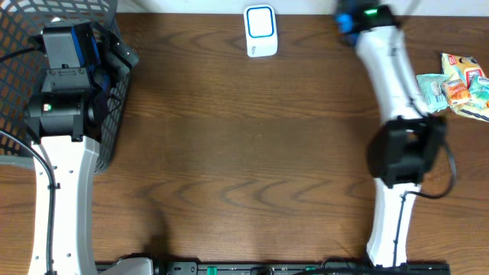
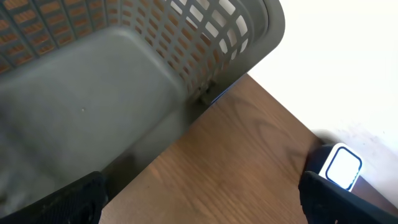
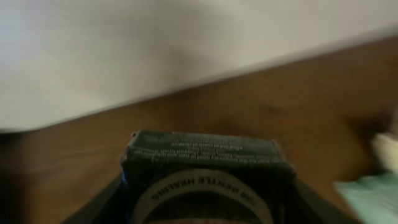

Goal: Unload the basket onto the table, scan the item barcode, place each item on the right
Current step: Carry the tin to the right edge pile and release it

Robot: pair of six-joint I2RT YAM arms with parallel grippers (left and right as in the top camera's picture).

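Brown wood tabletop (image 1: 244, 153). The right hand (image 1: 359, 19) is clamping a dark printed box (image 3: 205, 155), holding it over the far edge, right of the white-and-blue scanner (image 1: 260, 30) and apart from it. The left hand (image 2: 202, 190) is hanging with fingers wide apart, gripping nothing, over the grey basket (image 2: 205, 37) at far left. Snack packets (image 1: 458, 84) are lying at the right edge.

Upside down on the dark box (image 3: 205, 180), curved dark lettering on a pale band reads "GENTLE HEALING". Fine print lines along its top edge, too blurred to read.
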